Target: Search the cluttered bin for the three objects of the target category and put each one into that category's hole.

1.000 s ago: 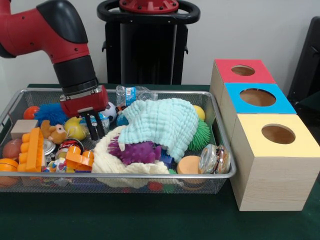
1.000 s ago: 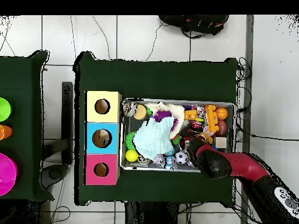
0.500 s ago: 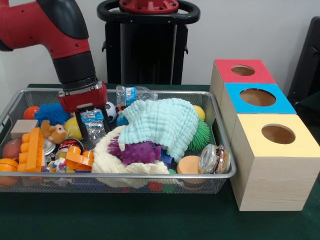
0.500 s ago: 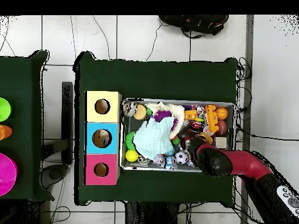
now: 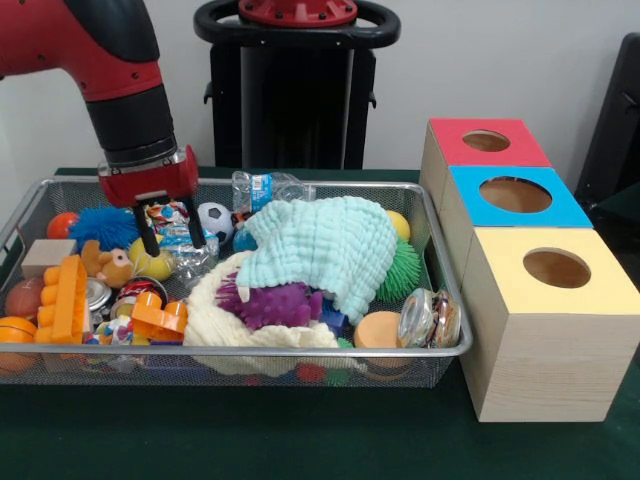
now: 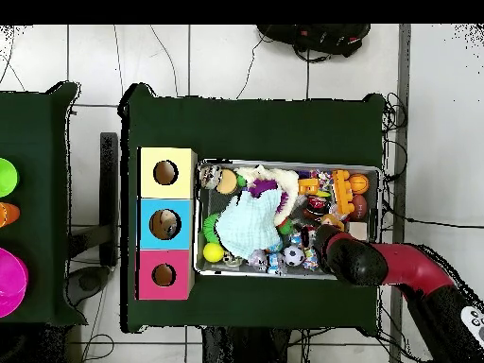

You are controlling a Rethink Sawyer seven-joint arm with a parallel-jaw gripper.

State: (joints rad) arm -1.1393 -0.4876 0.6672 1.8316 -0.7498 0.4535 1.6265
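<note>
A desk (image 5: pixel 300 440) with a dark green cloth carries a wire mesh bin (image 5: pixel 440 352) full of toys. The gripper (image 5: pixel 168 238) is lifted at the bin's far left corner, fingers open over a crinkly clear plastic packet (image 5: pixel 170 222). Next, it should be gripped and carried to a box hole (image 5: pixel 515 193).

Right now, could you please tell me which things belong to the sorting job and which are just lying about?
Job: gripper, open over crinkly printed plastic packet; silver wire-mesh bin; wooden box row with red, blue, yellow holed tops.
Lying about: pale green cloth; purple spiky ball; orange plastic block; small soccer ball.
</note>
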